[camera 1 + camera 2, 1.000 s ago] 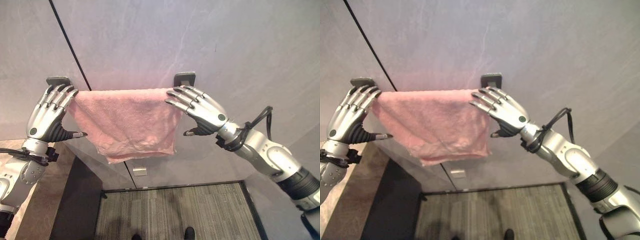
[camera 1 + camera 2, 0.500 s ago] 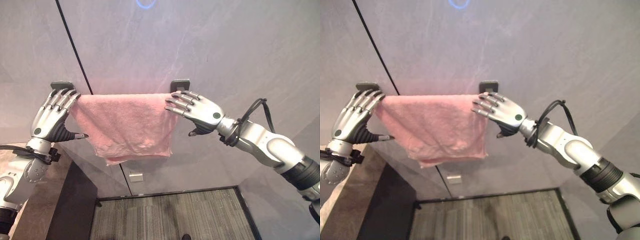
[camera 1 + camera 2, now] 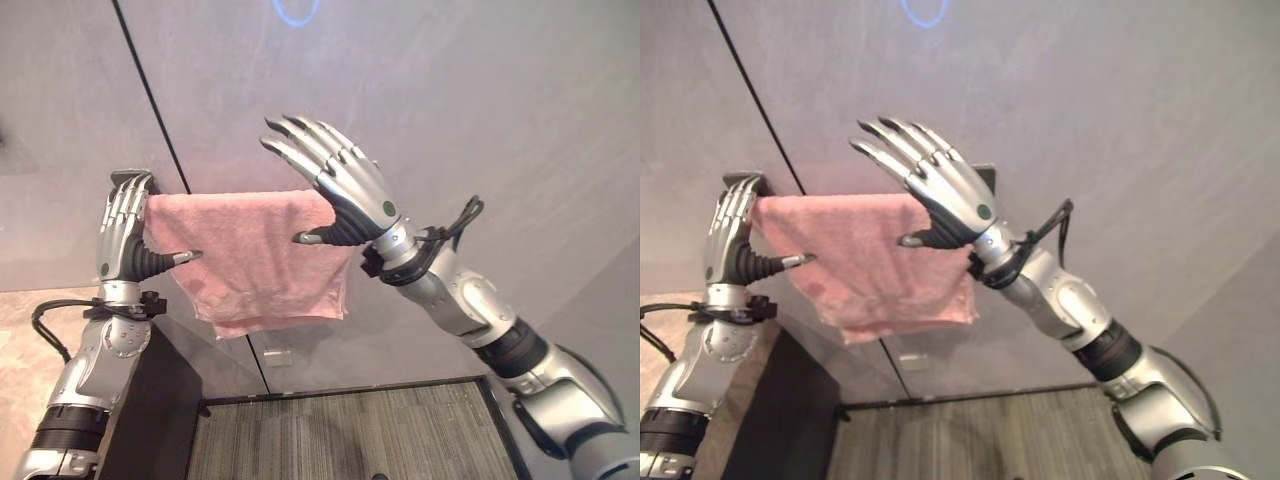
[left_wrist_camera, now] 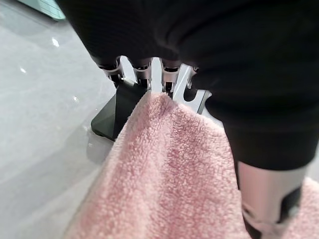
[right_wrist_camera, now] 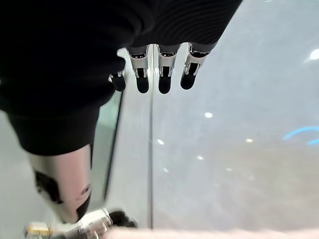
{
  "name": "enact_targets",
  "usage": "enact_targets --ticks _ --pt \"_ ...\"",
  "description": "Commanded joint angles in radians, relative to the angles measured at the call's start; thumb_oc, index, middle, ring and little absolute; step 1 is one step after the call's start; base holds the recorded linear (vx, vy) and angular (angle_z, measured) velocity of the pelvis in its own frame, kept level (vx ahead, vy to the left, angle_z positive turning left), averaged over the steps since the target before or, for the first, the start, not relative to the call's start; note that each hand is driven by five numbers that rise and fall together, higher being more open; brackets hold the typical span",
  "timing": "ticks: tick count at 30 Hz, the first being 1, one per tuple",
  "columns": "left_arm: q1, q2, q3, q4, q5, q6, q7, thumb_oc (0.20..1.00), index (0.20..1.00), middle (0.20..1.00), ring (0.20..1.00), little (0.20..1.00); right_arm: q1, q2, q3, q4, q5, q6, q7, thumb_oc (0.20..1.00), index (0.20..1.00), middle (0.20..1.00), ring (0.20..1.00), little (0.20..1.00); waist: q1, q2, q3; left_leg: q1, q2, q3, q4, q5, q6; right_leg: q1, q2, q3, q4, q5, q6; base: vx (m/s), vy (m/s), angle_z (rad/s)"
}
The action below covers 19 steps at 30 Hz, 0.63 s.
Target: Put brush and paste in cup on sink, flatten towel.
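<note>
Item one: your pink terry-cloth towel [image 3: 255,255] hangs over a wall rail on the grey marbled wall panel [image 3: 480,100]. It drapes down in soft folds, with its lower edge uneven and one corner hanging lower on your left side. A dark rectangular rail bracket [image 3: 133,178] shows at the towel's left end, and a second dark bracket [image 3: 985,175] sits at the right end, partly behind the raised arm.

Item two: your left robot hand [image 3: 122,235] stands upright at the towel's left end. Its fingers are straight and lie along the cloth's top corner by the bracket, and the thumb sticks out sideways across the front of the towel. In the left wrist view the fingertips [image 4: 142,77] sit right at the towel's top edge [image 4: 169,164], just beside the bracket; nothing is curled round the cloth.

Item three: your right robot hand [image 3: 345,190] is lifted in front of the towel's upper right part, fingers straight and spread, pointing up and to the left above the rail line. It holds nothing; its own wrist view shows the fingertips [image 5: 164,82] against bare wall.

Item four: a dark vertical seam [image 3: 150,100] runs down the wall behind the towel. Below, you see grey striped floor [image 3: 350,430] and a tan stone counter [image 3: 30,330] at lower left.
</note>
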Motion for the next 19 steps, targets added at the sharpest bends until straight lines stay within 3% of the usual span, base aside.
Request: enact_targets --ticks 1,3,5,6,8,11,13,15,17,19 --pt "-0.005 -0.011 -0.008 -0.041 -0.039 -0.025 0.07 1.0 1.0 1.0 1.0 1.0 -0.022 -0.053 -0.157 -0.109 0.049 0.01 -0.122 1.0 1.0 1.0 1.0 1.0 -0.007 -0.017 0.039 0.029 0.041 0.018 0.007 0.001 -0.029 0.056 -0.088 -0.032 0.011 -0.017 0.085 0.0 0.0 0.0" --pt "0.078 -0.108 0.09 -0.143 -0.121 -0.061 0.108 1.0 1.0 1.0 1.0 1.0 0.198 -0.075 -0.312 -0.216 0.111 -0.026 -0.174 1.0 1.0 1.0 1.0 1.0 -0.027 -0.013 0.048 0.032 0.042 0.019 0.007 -0.006 -0.027 0.054 -0.09 -0.032 0.012 -0.02 0.087 0.0 0.0 0.0" --pt "0.123 -0.128 0.107 -0.162 -0.147 -0.059 0.096 1.0 1.0 1.0 1.0 1.0 0.264 -0.079 -0.347 -0.255 0.13 -0.034 -0.163 1.0 1.0 1.0 1.0 1.0 -0.028 -0.014 0.043 0.027 0.043 0.02 0.007 0.0 -0.024 0.048 -0.089 -0.031 0.01 -0.013 0.085 0.0 -0.007 -0.04" --pt "0.218 -0.21 0.136 -0.18 -0.269 -0.068 0.062 1.0 1.0 1.0 1.0 1.0 0.48 -0.07 -0.451 -0.284 0.221 -0.072 -0.157 1.0 1.0 1.0 1.0 1.0 -0.044 -0.012 0.054 0.029 0.043 0.018 0.007 -0.005 -0.022 0.048 -0.089 -0.031 0.013 -0.017 0.086 0.0 -0.015 -0.15" --pt "0.26 -0.22 0.141 -0.198 -0.286 -0.068 0.038 1.0 1.0 1.0 1.0 1.0 0.554 -0.073 -0.48 -0.309 0.238 -0.083 -0.137 1.0 1.0 1.0 1.0 1.0 -0.046 -0.012 0.048 0.022 0.044 0.018 0.007 0.002 -0.02 0.043 -0.088 -0.031 0.011 -0.012 0.084 0.0 -0.014 -0.13" --pt "0.403 -0.295 0.146 -0.094 -0.413 -0.06 -0.049 1.0 1.0 1.0 1.0 1.0 0.87 -0.035 -0.609 -0.187 0.357 -0.109 -0.102 1.0 1.0 1.0 1.0 1.0 -0.067 -0.006 0.066 0.014 0.045 0.015 0.007 0.004 -0.021 0.042 -0.086 -0.038 0.012 -0.014 0.089 0.0 -0.014 -0.12" --pt "0.426 -0.305 0.146 -0.066 -0.428 -0.058 -0.059 1.0 1.0 1.0 1.0 1.0 0.913 -0.015 -0.624 -0.157 0.401 -0.12 -0.089 1.0 1.0 1.0 1.0 1.0 -0.07 -0.005 0.065 0.005 0.046 0.013 0.007 0.011 -0.021 0.036 -0.085 -0.04 0.01 -0.008 0.087 -0.03 -0.025 0.09" --pt "0.423 -0.349 0.08 0.145 -0.524 -0.026 -0.11 1.0 1.0 1.0 1.0 1.0 0.972 0.065 -0.573 0.161 0.594 -0.088 -0.044 1.0 1.0 1.0 1.0 1.0 -0.078 -0.003 0.078 -0.011 0.05 0.007 0.007 0.022 -0.03 0.03 -0.084 -0.047 0.01 -0.007 0.089 -0.06 -0.04 -0.13" --pt "0.418 -0.354 0.068 0.188 -0.55 -0.025 -0.125 1.0 1.0 1.0 1.0 1.0 0.971 0.077 -0.556 0.23 0.641 -0.077 -0.025 1.0 1.0 1.0 1.0 1.0 -0.078 -0.004 0.079 -0.021 0.051 0.004 0.007 0.028 -0.031 0.024 -0.083 -0.05 0.01 -0.002 0.087 -0.05 -0.031 0.06" --pt "0.344 -0.412 0.01 0.478 -0.706 0.026 -0.209 1.0 1.0 1.0 1.0 1.0 0.909 0.111 -0.45 0.546 0.752 -0.013 0.059 1.0 1.0 1.0 1.0 1.0 -0.072 -0.003 0.082 -0.033 0.056 -0.004 0.007 0.039 -0.038 0.021 -0.08 -0.056 0.01 0.0 0.083 -0.05 -0.046 0.1"
